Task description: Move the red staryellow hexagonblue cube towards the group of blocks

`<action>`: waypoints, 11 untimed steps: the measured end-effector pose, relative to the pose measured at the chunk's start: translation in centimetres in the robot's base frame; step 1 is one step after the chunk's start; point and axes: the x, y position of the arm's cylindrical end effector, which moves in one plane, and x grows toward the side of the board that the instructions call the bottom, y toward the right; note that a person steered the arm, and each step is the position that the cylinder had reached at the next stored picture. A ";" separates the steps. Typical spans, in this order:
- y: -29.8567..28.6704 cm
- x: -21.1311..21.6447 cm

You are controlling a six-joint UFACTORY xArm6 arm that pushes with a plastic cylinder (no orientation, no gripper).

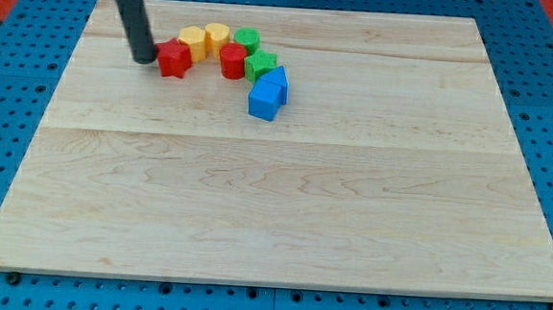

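My tip [145, 58] rests on the board near the view's top left, just left of the red star [175, 59] and touching or almost touching it. The yellow hexagon [193, 42] sits right behind the star. A yellow heart [216, 37] and a green cylinder [246, 42] follow to the right. A red cylinder [231, 61] and a green block [260, 66] lie below them. The blue cube [264, 99] sits at the lower right of the cluster, against another blue block [278, 81].
The blocks form one curved cluster near the top of the wooden board [283, 213]. Blue pegboard [12, 81] surrounds the board on all sides.
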 end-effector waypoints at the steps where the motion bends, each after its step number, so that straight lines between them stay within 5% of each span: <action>1: 3.4 0.5; 2: 1.0 0.8; 3: -2.0 -3.2; 4: 1.7 -8.5; 9: 4.3 -5.8; 11: 7.1 -11.1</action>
